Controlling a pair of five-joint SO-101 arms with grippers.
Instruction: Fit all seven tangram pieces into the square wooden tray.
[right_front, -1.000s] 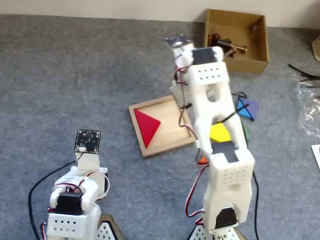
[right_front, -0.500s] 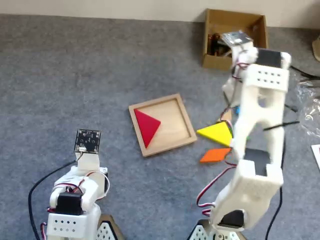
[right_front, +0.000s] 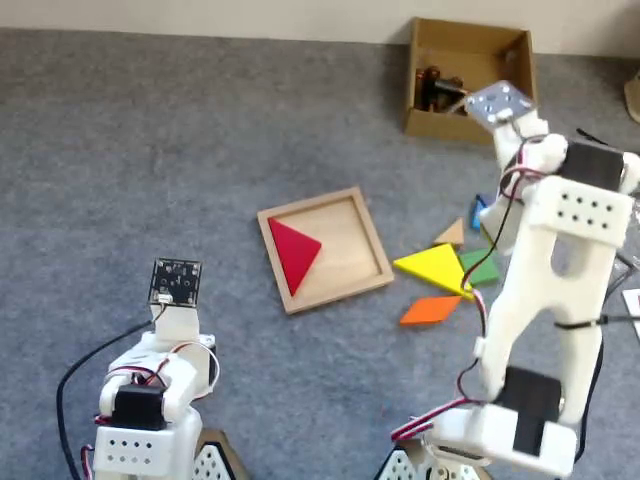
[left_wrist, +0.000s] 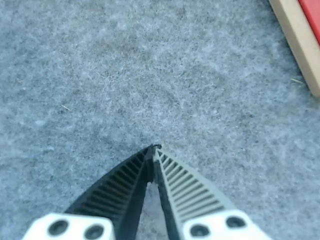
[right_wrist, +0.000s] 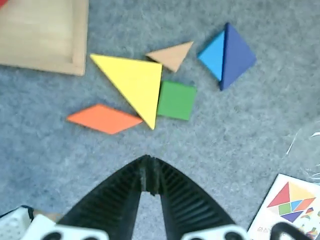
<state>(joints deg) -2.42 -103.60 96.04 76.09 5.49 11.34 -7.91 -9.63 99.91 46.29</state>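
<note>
Yellow triangle (right_wrist: 132, 80), flat, stiff and likely light, lies right of the wooden tray (right_front: 340, 292); the right gripper (right_wrist: 149, 164) (jaws together, empty) would best pinch its opposite edges.

I count seven tangram pieces: five triangles, one square, one parallelogram. The triangles are one red triangle (right_front: 293, 255), one yellow triangle (right_wrist: 132, 80), one tan triangle (right_wrist: 170, 54), one light blue triangle (right_wrist: 212, 54) and one dark blue triangle (right_wrist: 236, 56) (those last two lie edge to edge, yet they are two). One green square (right_wrist: 176, 100), one orange parallelogram (right_wrist: 104, 118). One wooden tray (right_front: 345, 240), one cardboard box (right_front: 425, 123), one printed card (right_wrist: 287, 202) — and two pincers of mine, the left pincer (left_wrist: 152, 150) and the right pincer (right_wrist: 149, 162).
</note>
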